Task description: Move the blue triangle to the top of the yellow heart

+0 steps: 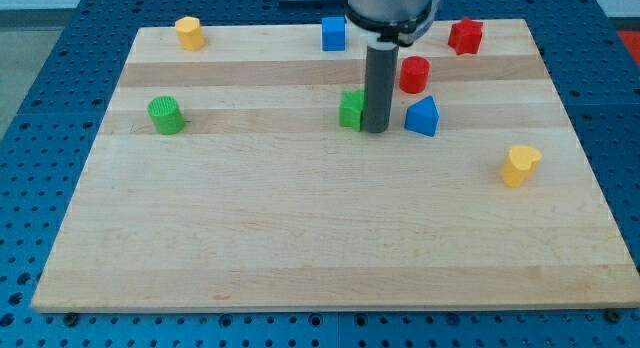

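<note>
The blue triangle [423, 116] lies right of the board's centre, toward the view's top. The yellow heart [520, 165] lies near the board's right edge, lower and to the right of the triangle. My tip [376, 130] rests on the board just left of the blue triangle, with a small gap between them. A green block [351, 108] sits against the rod's left side, partly hidden by it.
A red cylinder [414, 75] stands just above the blue triangle. A red star-like block [465, 35] and a blue cube [333, 33] lie near the top edge. A yellow block [189, 32] is at the top left. A green cylinder [166, 115] is at the left.
</note>
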`<action>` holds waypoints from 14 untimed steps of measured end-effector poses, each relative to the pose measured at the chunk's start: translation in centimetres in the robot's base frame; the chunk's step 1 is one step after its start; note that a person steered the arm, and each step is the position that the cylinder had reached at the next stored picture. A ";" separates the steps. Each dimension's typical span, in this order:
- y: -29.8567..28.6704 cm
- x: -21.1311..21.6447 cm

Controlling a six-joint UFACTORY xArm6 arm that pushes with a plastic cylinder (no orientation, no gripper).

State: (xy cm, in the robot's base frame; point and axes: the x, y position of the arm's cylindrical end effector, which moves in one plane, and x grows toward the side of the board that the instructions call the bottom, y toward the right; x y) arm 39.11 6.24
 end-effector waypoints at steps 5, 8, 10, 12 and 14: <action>6.1 2.9; 8.7 5.2; 10.7 2.8; 10.5 2.5; 6.2 -3.7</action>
State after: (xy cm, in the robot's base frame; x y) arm 35.38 12.40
